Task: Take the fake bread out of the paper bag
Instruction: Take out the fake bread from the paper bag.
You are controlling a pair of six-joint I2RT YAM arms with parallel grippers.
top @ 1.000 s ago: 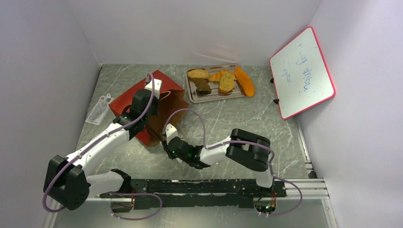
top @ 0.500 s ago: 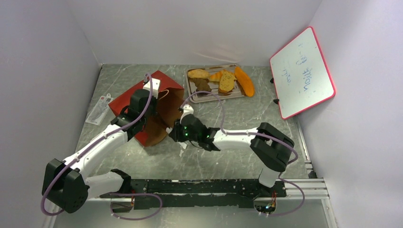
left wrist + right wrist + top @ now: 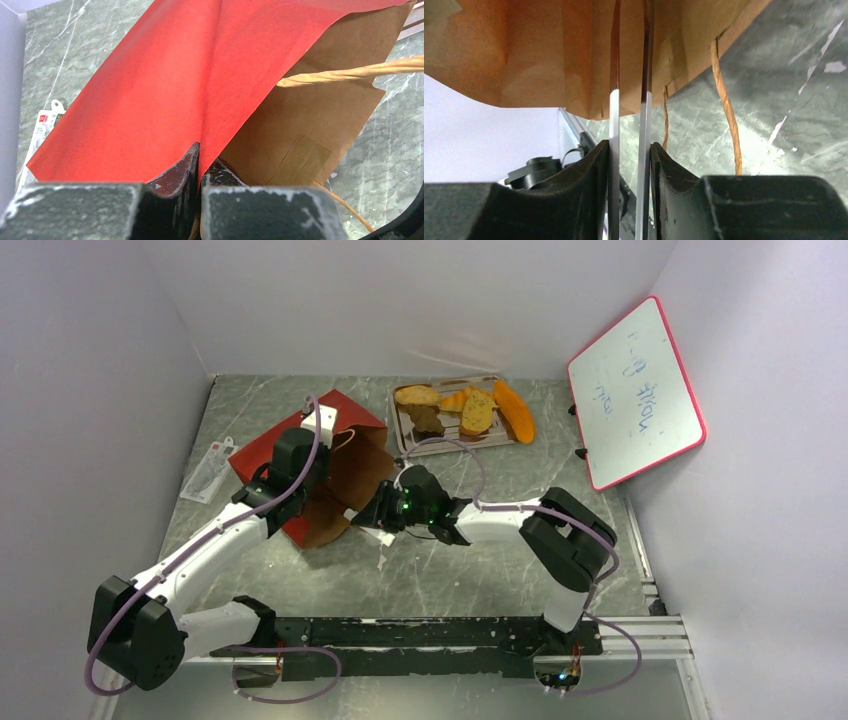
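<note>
The paper bag (image 3: 262,452) lies on its side left of centre, red outside, with its brown mouth facing right. My left gripper (image 3: 312,476) is shut on the bag's upper rim; in the left wrist view (image 3: 199,161) the red wall (image 3: 150,90) runs between its pads. My right gripper (image 3: 362,513) is at the mouth's lower corner. In the right wrist view (image 3: 630,150) it is partly open around two thin sheets seen edge-on, below the bag's brown wall (image 3: 549,50). The fake bread (image 3: 478,412) lies on the silver tray (image 3: 404,440), with the orange crescent (image 3: 515,412) at its right edge. I see no bread in the bag.
A red-framed whiteboard (image 3: 640,390) leans on the right wall. A flat white packet (image 3: 209,471) lies left of the bag and also shows in the left wrist view (image 3: 42,131). A cord handle (image 3: 726,110) hangs by the right gripper. White walls enclose the table.
My right arm has risen a little at the bag's mouth. The left gripper keeps its hold on the rim, and the mouth has opened a little wider.
</note>
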